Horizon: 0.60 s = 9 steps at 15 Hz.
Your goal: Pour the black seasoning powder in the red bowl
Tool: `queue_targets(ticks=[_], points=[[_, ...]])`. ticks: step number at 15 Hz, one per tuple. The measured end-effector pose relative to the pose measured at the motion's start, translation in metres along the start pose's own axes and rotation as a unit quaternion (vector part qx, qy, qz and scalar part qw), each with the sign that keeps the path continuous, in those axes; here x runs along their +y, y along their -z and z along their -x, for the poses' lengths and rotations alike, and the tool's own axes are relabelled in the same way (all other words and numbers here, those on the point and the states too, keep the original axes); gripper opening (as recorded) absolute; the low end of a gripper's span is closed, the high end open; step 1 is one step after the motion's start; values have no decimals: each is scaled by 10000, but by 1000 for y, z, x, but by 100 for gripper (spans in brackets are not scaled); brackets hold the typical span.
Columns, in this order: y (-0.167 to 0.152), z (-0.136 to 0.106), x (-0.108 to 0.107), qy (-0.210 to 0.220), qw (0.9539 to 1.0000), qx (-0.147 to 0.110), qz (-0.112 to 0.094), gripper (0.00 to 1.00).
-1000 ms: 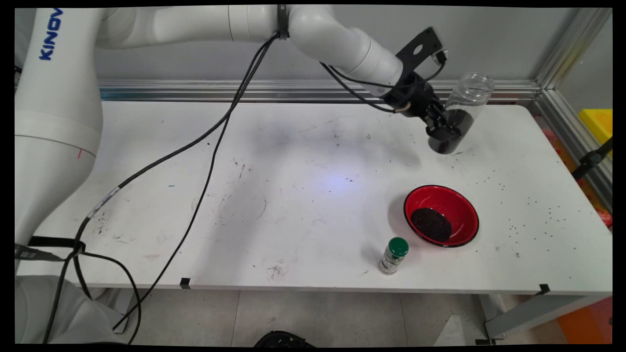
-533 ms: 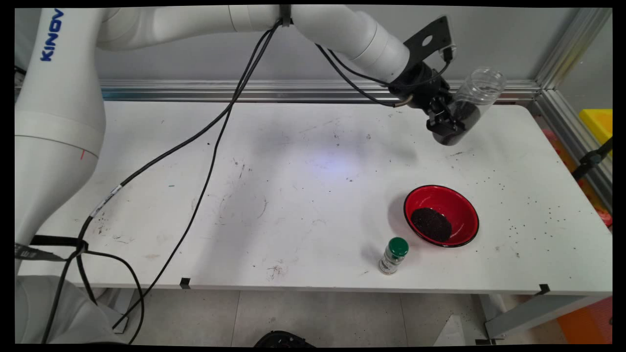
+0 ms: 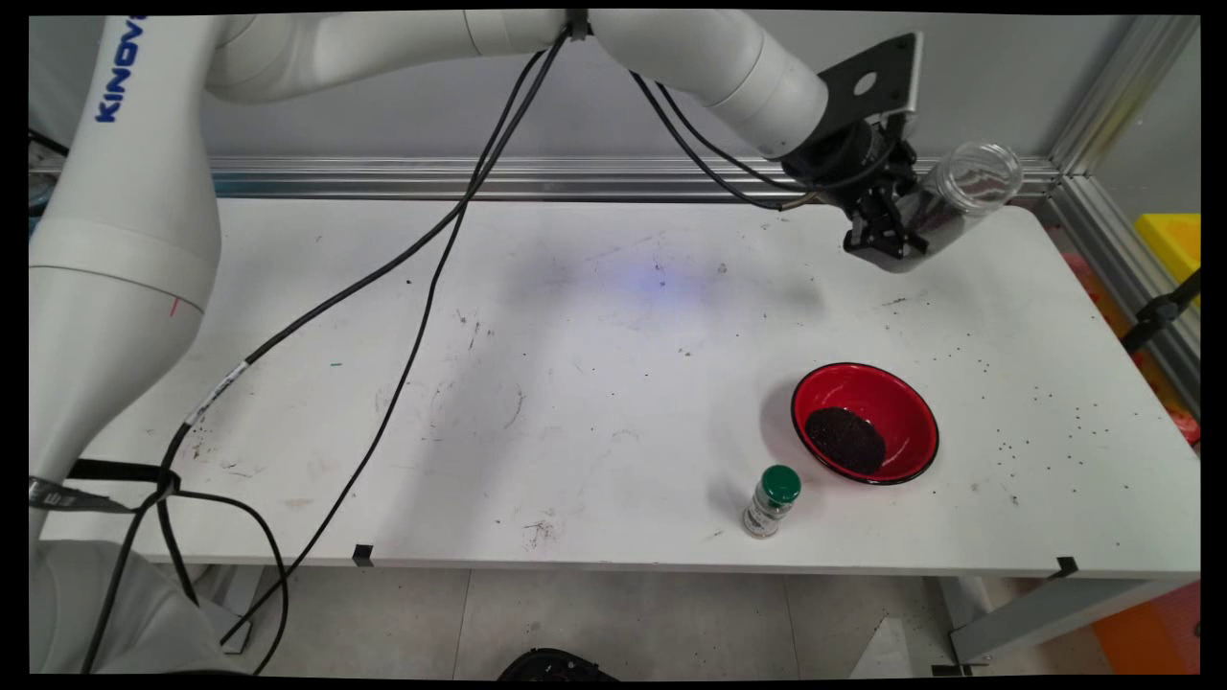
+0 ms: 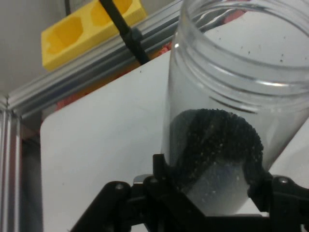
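- Gripper (image 3: 887, 240): we record it raised above the far right part of the table, its two black fingers (image 4: 161, 169) pinching the lower body of a jar, one on each side.
- Clear plastic jar (image 3: 949, 203): held off the table and tilted steeply, its open threaded mouth pointing up and to the right, toward the table's far right corner. We see no lid on it.
- Dark granules (image 4: 217, 140): we count a mass of fine black grains in the lower part of the jar, heaped between the fingers; a few specks cling to the clear wall higher up.
- White table (image 3: 575, 383): scuffed and marked, with loose dark specks scattered over its right side.
- Red bowl (image 3: 901, 402): black-rimmed, standing on the near right part of the table, well apart from the gripper. We note a patch of the same dark granules lying in its near left side.
- Small shaker bottle (image 3: 772, 500): green cap, clear body, upright, just beside the bowl on its near left, close to the table's front edge.
- Black cables (image 3: 431, 259): hanging from the arm and trailing across the left half of the view.
- Yellow container (image 4: 87, 29): seen from the hand view beyond the aluminium frame rail at the table's end.
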State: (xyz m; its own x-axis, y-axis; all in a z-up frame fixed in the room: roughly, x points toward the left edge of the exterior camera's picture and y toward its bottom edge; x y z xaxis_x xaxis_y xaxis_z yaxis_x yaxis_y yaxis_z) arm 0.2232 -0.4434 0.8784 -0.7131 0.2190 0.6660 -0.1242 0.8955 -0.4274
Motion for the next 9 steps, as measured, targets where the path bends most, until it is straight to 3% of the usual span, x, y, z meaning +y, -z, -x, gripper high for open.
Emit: queue_targets(ticks=[5, 9], points=[[-4, -7, 6, -833, 9965, 4, 6, 0], [-10, -11, 14, -1678, 9858, -8, 1, 0]])
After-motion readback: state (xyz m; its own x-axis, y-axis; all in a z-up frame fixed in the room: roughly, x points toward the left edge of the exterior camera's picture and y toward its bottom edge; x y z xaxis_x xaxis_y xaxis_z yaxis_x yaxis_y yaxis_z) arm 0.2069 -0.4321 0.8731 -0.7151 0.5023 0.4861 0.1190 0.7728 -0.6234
